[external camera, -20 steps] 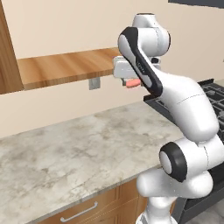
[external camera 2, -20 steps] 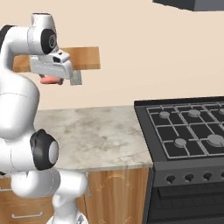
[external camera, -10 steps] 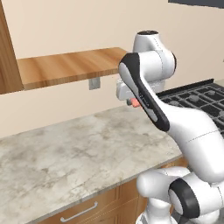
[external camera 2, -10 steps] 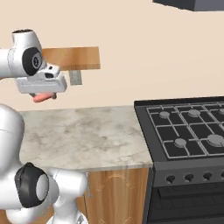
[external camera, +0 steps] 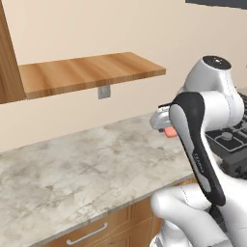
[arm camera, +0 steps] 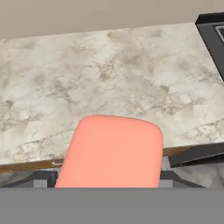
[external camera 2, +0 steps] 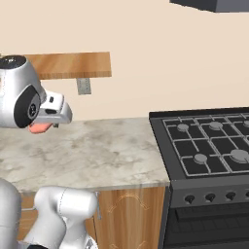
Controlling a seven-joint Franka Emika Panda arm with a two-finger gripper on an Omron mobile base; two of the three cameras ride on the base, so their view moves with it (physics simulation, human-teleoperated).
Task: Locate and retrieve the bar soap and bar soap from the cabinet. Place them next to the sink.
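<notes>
A salmon-pink bar soap (external camera: 170, 131) (external camera 2: 39, 128) (arm camera: 111, 151) is held in my gripper (external camera: 166, 126) (external camera 2: 44, 124) (arm camera: 109, 180), which is shut on it above the marble counter's front part. In the hand view the soap covers the space between the dark fingertips (arm camera: 41, 177), with counter beneath. The cabinet's open wooden shelf board (external camera: 87, 72) (external camera 2: 68, 65) is higher and further back, apart from the gripper; its brown side panel (external camera: 9, 58) stands at the far left. The sink is out of view.
The marble counter (external camera: 82, 169) (external camera 2: 107, 151) runs under the shelf. A black gas stove (external camera 2: 209, 141) (arm camera: 214, 33) adjoins it on the right. A wall outlet (external camera: 103, 91) sits below the shelf. A drawer with a silver handle (external camera: 87, 234) is below the counter edge.
The hand has come down from shelf height and back toward the counter's front, still carrying the pink soap. The arm's elbow has folded lower.
</notes>
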